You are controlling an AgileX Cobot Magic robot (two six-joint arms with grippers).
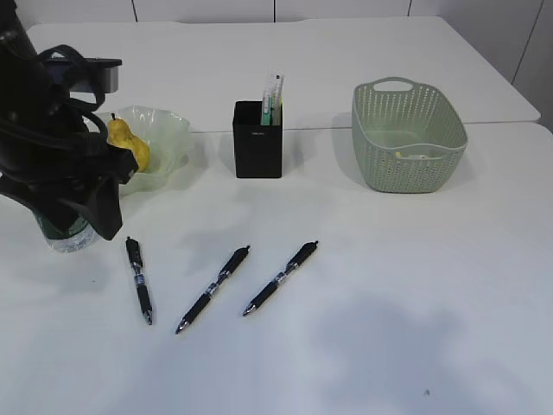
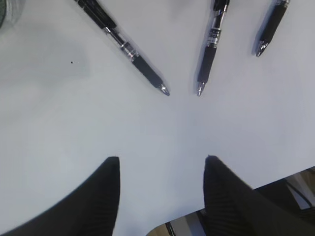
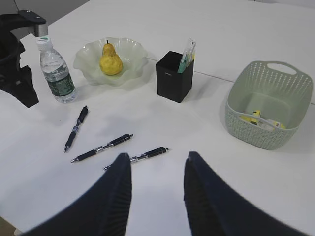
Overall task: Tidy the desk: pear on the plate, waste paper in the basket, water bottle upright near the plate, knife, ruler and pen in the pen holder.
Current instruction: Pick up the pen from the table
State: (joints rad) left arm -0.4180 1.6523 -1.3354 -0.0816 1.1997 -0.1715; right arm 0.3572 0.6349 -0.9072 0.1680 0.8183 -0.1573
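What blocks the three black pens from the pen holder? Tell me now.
Nothing visible. Bare desk lies between the three black pens and the pen holder. The holder already has items at its right side, with open room left. Both the left hand and the right hand are open and empty.

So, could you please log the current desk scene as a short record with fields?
pear: in the plate
plate: pale green wavy dish, left of the pen holder
water bottle: upright beside the plate
pen holder: black box with items standing in it
basket: sage green, some waste inside
pens: three black pens lying loose on the desk
left gripper: open, empty
right gripper: open, empty
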